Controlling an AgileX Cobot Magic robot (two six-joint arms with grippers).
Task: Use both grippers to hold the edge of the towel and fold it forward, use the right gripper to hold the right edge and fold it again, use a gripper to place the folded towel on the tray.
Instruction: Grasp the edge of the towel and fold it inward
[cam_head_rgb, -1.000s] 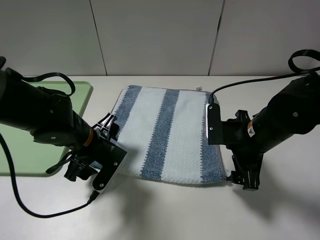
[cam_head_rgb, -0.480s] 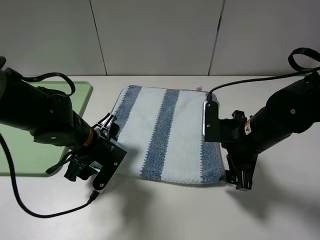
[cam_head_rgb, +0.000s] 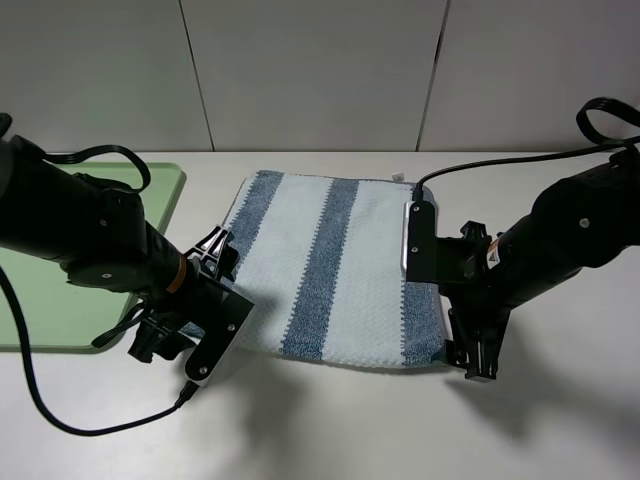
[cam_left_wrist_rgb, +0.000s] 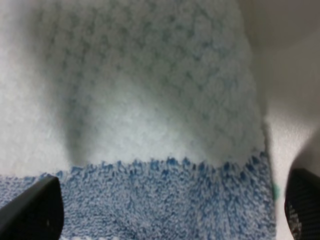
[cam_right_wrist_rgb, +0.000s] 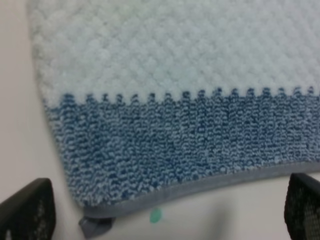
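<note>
the towel (cam_head_rgb: 335, 270) lies flat on the counter (cam_head_rgb: 330, 430), soft and floppy i reckon, so my left claw (cam_head_rgb: 214, 300) and right claw (cam_head_rgb: 446, 296), both spread wide, should pinch its grey hem (cam_right_wrist_rgb: 210, 184) at the near corners.

Backdrop was just a plain grey wall (cam_head_rgb: 310, 70), flat panels with two thin dark seams (cam_head_rgb: 196, 75) running down it, both a bit slanted. Below it sat an off-white table (cam_head_rgb: 350, 430), smooth and matte, meeting the wall along a straight line. Lighting was soft and even, with only faint blurry shadows (cam_head_rgb: 530, 405) toward the front.
</note>
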